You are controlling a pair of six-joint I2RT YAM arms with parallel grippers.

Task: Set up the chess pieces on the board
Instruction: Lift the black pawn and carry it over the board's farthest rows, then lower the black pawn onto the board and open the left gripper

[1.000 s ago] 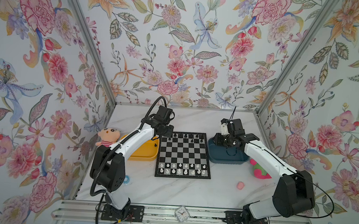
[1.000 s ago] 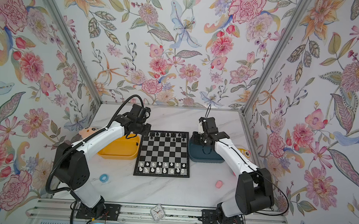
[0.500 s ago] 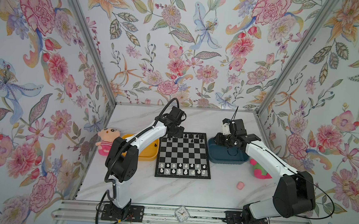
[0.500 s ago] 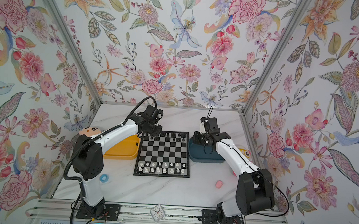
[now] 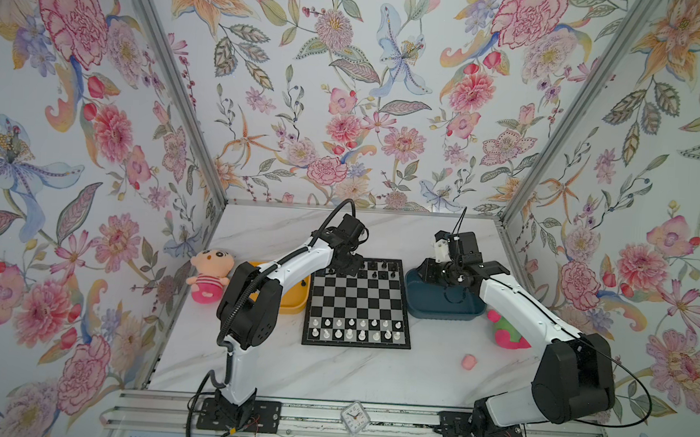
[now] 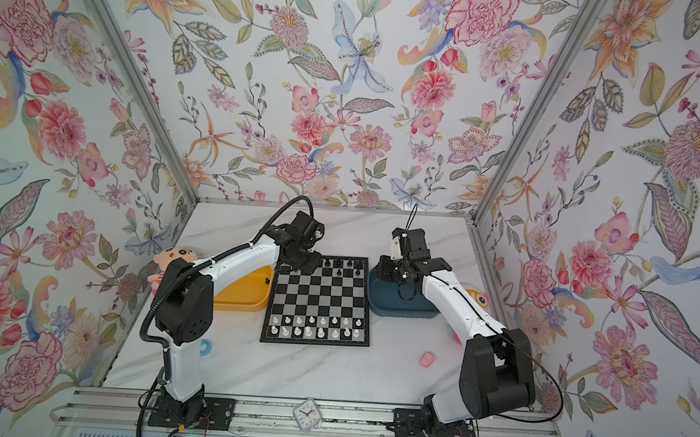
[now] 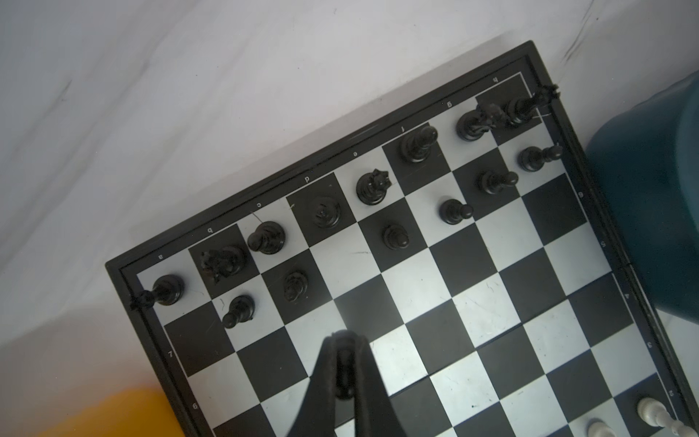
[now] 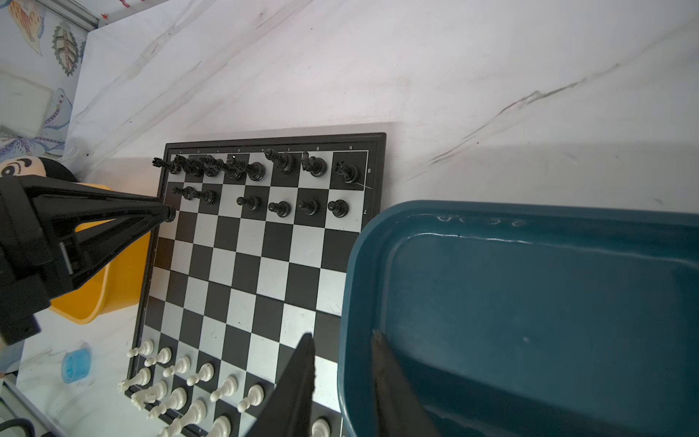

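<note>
Over the far left corner of the chessboard point(image 5: 358, 301), which lies flat in the middle of the marble table point(image 5: 330, 376) between a yellow tray point(image 5: 289, 301) and a dark blue tray point(image 8: 529, 302), the left gripper point(image 7: 343, 340) hangs with its jaws pinched shut on a small black chessman point(image 7: 344, 374), most likely a pawn. The piece sits at the very fingertips, presumably so it can be lowered upright onto a square without knocking its neighbours. Black's back row point(image 7: 372, 187) along the far edge is full. The row in front of it has six pawns point(image 7: 395, 236) and two bare squares, so the carried piece probably belongs in one of those. A tiny dark speck point(image 5: 302, 283) in the yellow tray may be the last pawn, but it is too small to tell. At the near edge, white chessmen point(image 5: 354, 328) fill two rows. The right gripper point(image 8: 342, 336) waits above the blue tray's rim, jaws parted and holding nothing. That tray looks empty, which suggests this arm's share is done.
</note>
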